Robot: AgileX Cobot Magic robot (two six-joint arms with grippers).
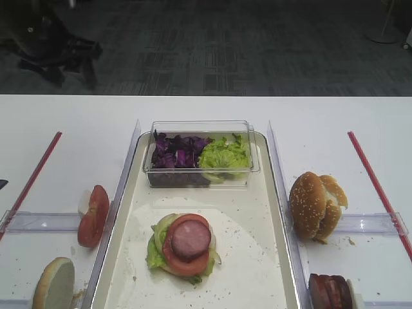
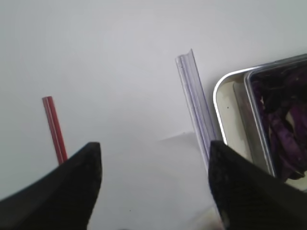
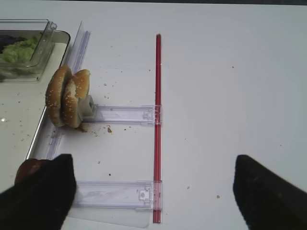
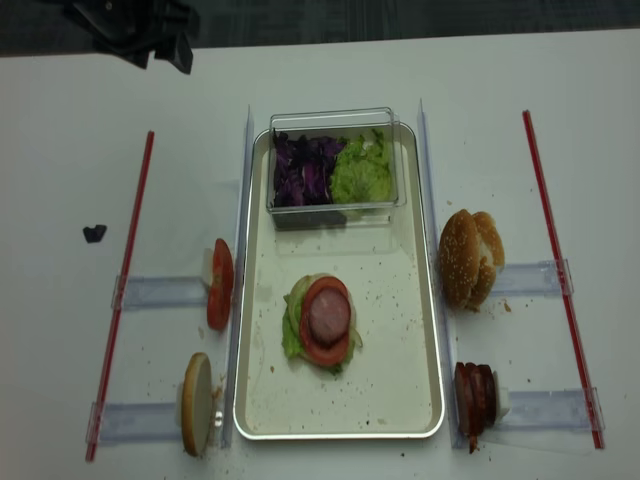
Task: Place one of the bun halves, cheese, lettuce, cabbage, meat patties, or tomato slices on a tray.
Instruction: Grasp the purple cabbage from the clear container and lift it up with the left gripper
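The left gripper [image 2: 153, 187] hangs wide apart and empty above the table beside the tray [image 1: 270, 270]. On the tray a patty [image 1: 190, 239] tops a tomato slice [image 1: 182, 263] and lettuce [image 1: 154, 256]. The right gripper [image 3: 153, 191], also spread and empty, hovers well away from the buns [image 3: 67, 98].

Clear plastic box [image 1: 201, 168]: stood mid-table, landmark | red strips [image 4: 122, 290] [image 4: 560, 265]: one well to each side of the box | clear rails [image 1: 123, 193] [image 1: 281, 193]: flanked the box closely | small black piece [image 4: 94, 233]: far left of the box.
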